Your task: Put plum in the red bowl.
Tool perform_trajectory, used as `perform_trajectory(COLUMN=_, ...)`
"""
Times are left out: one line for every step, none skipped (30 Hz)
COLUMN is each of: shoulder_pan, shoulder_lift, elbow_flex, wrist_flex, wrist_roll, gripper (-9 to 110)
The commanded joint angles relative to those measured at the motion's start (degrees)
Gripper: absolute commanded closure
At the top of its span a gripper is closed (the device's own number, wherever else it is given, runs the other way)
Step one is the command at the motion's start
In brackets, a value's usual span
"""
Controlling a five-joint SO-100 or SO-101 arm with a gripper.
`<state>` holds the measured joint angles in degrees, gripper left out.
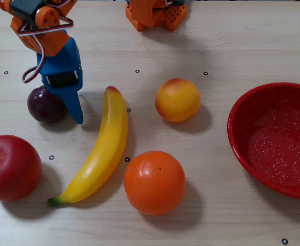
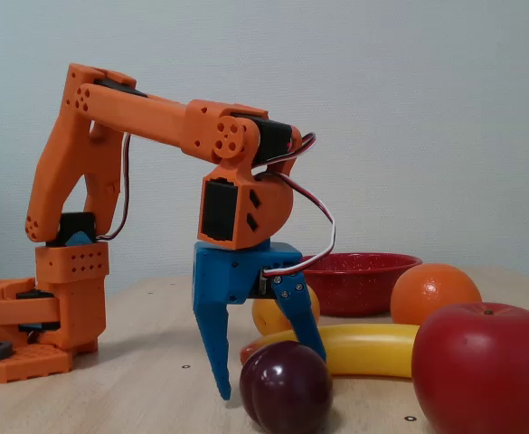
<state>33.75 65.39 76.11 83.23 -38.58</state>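
The plum [image 1: 45, 104] [image 2: 285, 387], small and dark purple, rests on the table. In the overhead view it lies just left of my blue gripper [image 1: 66, 102] and is partly covered by it. My gripper [image 2: 271, 375] is open and holds nothing. In the fixed view one finger [image 2: 213, 348] comes down left of the plum, and the other finger [image 2: 300, 316] runs behind it. The plum sits in front of the gap rather than clasped. The red bowl [image 1: 240, 134] [image 2: 359, 264] stands far off at the overhead view's right edge.
A banana [image 1: 102, 148] lies right beside the gripper. A red apple [image 1: 10, 166] sits below the plum in the overhead view. A peach [image 1: 177, 99] and an orange [image 1: 154, 182] lie between the plum and the bowl. The arm's base [image 1: 155, 14] is at the top.
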Motion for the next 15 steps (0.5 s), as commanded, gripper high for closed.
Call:
perform_trajectory(shoulder_pan=0.1, shoulder_lift=11.2, elbow_flex=-6.7, wrist_flex=1.9, wrist_roll=-1.2, gripper=68)
perform_trajectory(shoulder_pan=0.2, shoulder_lift=11.3, elbow_flex=-7.2, wrist_flex=2.4, wrist_roll=-1.2, gripper=68)
perform_trajectory(shoulder_pan=0.3, shoulder_lift=11.6, elbow_flex=-7.8, wrist_flex=2.8, wrist_roll=-1.2, gripper=68)
perform_trajectory(shoulder_pan=0.4, shoulder_lift=11.9, elbow_flex=-8.3, wrist_flex=3.2, wrist_roll=-1.2, gripper=68)
perform_trajectory(shoulder_pan=0.6, shoulder_lift=12.0, elbow_flex=-8.7, wrist_flex=3.7, wrist_roll=-1.4, gripper=67)
perform_trajectory(shoulder_pan=0.9, shoulder_lift=12.3, elbow_flex=-9.3, wrist_flex=4.2, wrist_roll=-1.4, gripper=67)
perform_trajectory(shoulder_pan=1.1, shoulder_lift=12.6, elbow_flex=-9.8, wrist_flex=4.7, wrist_roll=-1.7, gripper=67)
perform_trajectory(shoulder_pan=1.5, shoulder_lift=12.7, elbow_flex=-10.5, wrist_flex=5.1, wrist_roll=-1.9, gripper=67)
perform_trajectory(shoulder_pan=1.7, shoulder_lift=12.9, elbow_flex=-11.1, wrist_flex=5.6, wrist_roll=-2.1, gripper=67)
perform_trajectory(shoulder_pan=2.0, shoulder_lift=13.1, elbow_flex=-11.7, wrist_flex=6.2, wrist_roll=-2.6, gripper=67)
perform_trajectory(shoulder_pan=2.3, shoulder_lift=13.2, elbow_flex=-12.3, wrist_flex=7.0, wrist_roll=-3.4, gripper=67)
perform_trajectory(shoulder_pan=2.6, shoulder_lift=13.3, elbow_flex=-12.8, wrist_flex=7.8, wrist_roll=-4.2, gripper=67)
perform_trajectory(shoulder_pan=2.9, shoulder_lift=13.4, elbow_flex=-13.4, wrist_flex=8.3, wrist_roll=-4.9, gripper=66)
perform_trajectory(shoulder_pan=3.3, shoulder_lift=13.4, elbow_flex=-13.7, wrist_flex=9.0, wrist_roll=-5.7, gripper=66)
perform_trajectory(shoulder_pan=3.9, shoulder_lift=13.6, elbow_flex=-14.0, wrist_flex=9.3, wrist_roll=-6.9, gripper=66)
